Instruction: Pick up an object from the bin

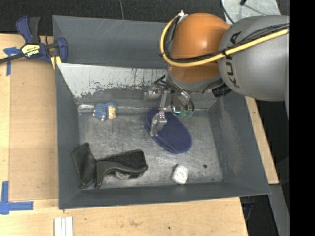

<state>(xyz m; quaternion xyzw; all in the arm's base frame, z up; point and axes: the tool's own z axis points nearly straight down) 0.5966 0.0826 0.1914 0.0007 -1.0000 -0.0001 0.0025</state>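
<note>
Grey metal bin (pixel 108 38), seen from above in the camera view. How many loose things lie on its floor?

— Four, one of each kind, all lying apart and none heaped.

What are they, and where?

— One dark blue oval pad (pixel 172 135) lies flat near the middle. One black cloth (pixel 110 167), crumpled and folded, fills the front left corner. One small blue and tan toy (pixel 105 111) sits by the back wall, to the left. One pale lump (pixel 179 174), about pebble-shaped, rests by the front wall, right of the cloth and below the pad.

Where is the arm?

— One arm (pixel 258 58), grey with a round orange cover (pixel 194 38) and a yellow cable, comes in from the right and hangs over the back right of the bin.

And the gripper?

— One gripper (pixel 158 125) points down from under the cover. Its tip is low over the pad's upper left end, at or just above the surface. Whether it touches I cannot tell.

Is it spread or pressed together?

— I cannot tell. Nothing is seen clamped in it. The toy, cloth and lump lie well apart from it.
</note>
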